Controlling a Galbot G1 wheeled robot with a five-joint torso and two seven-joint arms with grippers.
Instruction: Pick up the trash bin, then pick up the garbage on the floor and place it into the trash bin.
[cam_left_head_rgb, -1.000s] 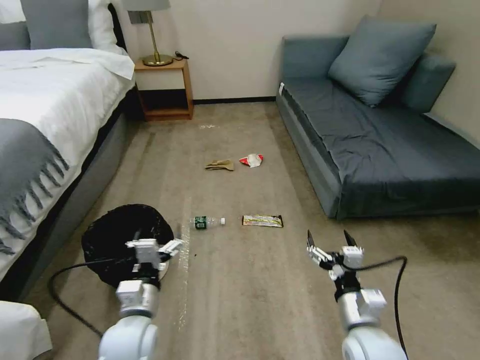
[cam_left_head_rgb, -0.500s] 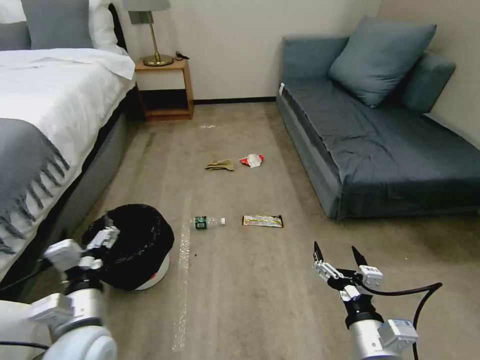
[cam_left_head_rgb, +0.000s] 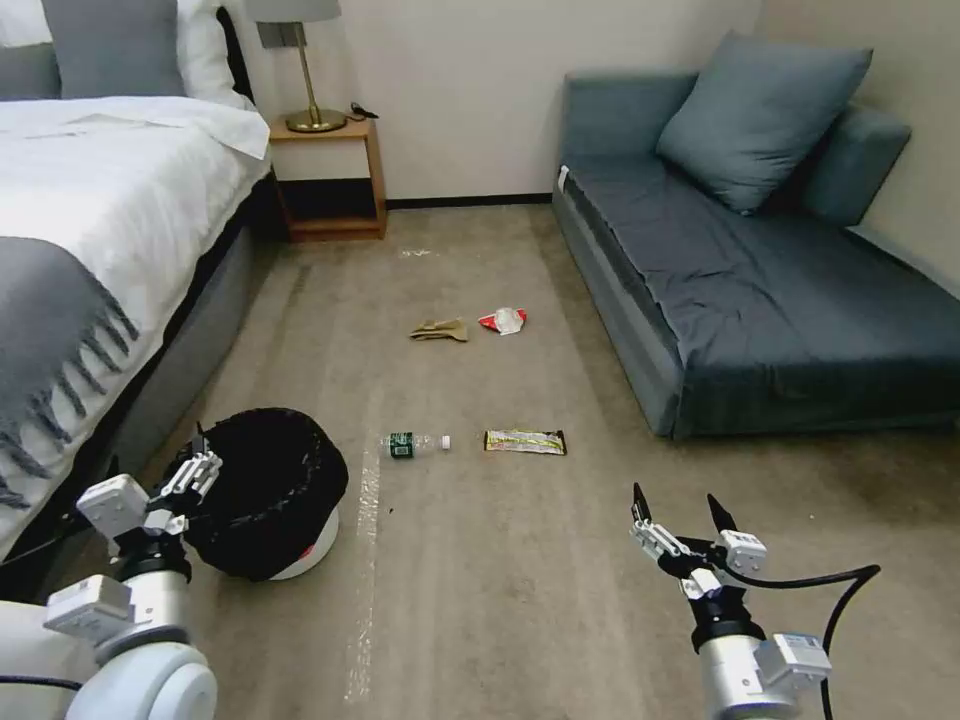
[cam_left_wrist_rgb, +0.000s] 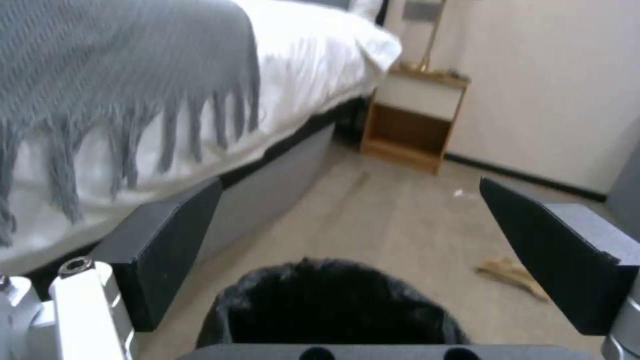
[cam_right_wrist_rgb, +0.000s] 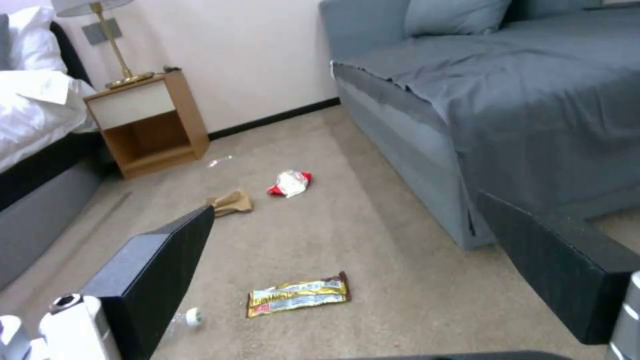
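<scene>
The trash bin (cam_left_head_rgb: 268, 488), round and lined with a crinkly black bag, stands on the carpet at the near left. My left gripper (cam_left_head_rgb: 195, 468) is at the bin's left rim, open; in the left wrist view the bin (cam_left_wrist_rgb: 333, 305) lies just below its spread fingers (cam_left_wrist_rgb: 167, 250). The garbage lies farther out: a clear bottle (cam_left_head_rgb: 415, 443), a yellow-dark snack wrapper (cam_left_head_rgb: 525, 441), tan paper (cam_left_head_rgb: 439, 330) and a red-and-white wrapper (cam_left_head_rgb: 503, 320). My right gripper (cam_left_head_rgb: 678, 512) hangs open and empty above the carpet at the near right, short of the snack wrapper (cam_right_wrist_rgb: 299, 295).
A bed (cam_left_head_rgb: 90, 220) with a grey fringed throw runs along the left. A blue-grey sofa (cam_left_head_rgb: 760, 290) lines the right. A wooden nightstand (cam_left_head_rgb: 328, 180) with a lamp stands at the back wall. Between them runs open carpet with a tape strip (cam_left_head_rgb: 365, 520).
My left arm has swung from above the bin to its left side and now sits at the rim. My right arm has pulled back toward me, still open.
</scene>
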